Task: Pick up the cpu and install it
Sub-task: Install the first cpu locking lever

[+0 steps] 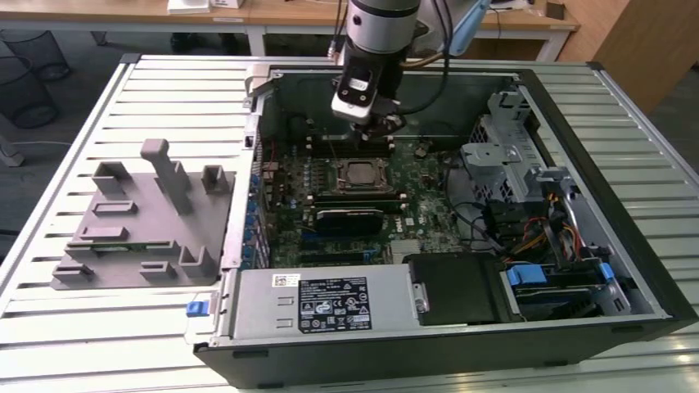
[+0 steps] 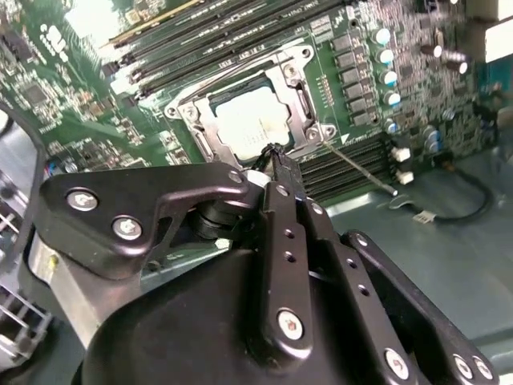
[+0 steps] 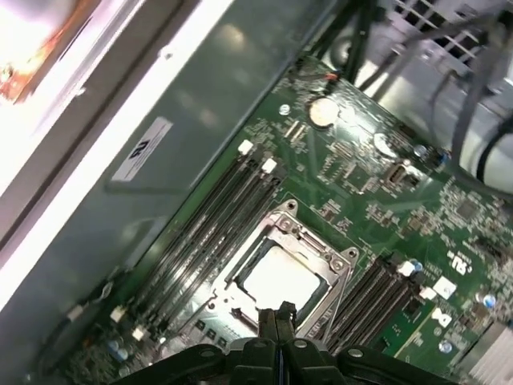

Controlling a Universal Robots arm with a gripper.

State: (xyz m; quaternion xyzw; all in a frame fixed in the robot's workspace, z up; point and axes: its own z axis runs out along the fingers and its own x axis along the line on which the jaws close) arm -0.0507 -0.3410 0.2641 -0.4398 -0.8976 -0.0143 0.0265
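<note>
One cpu (image 3: 280,277) lay flat in the socket (image 3: 338,263) on the motherboard (image 3: 377,184). The gripper (image 3: 276,313) hung just above it, jaws closed together and holding nothing. The chip was judged light, stiff and fragile; opposite rim edges offered the safest hold

cpu (image 2: 252,124): small flat square chip, silvery-white metal top | pose: flat, face up | place: I see it seated inside the metal socket frame (image 2: 298,92) on the green motherboard (image 2: 72,112)
</note>
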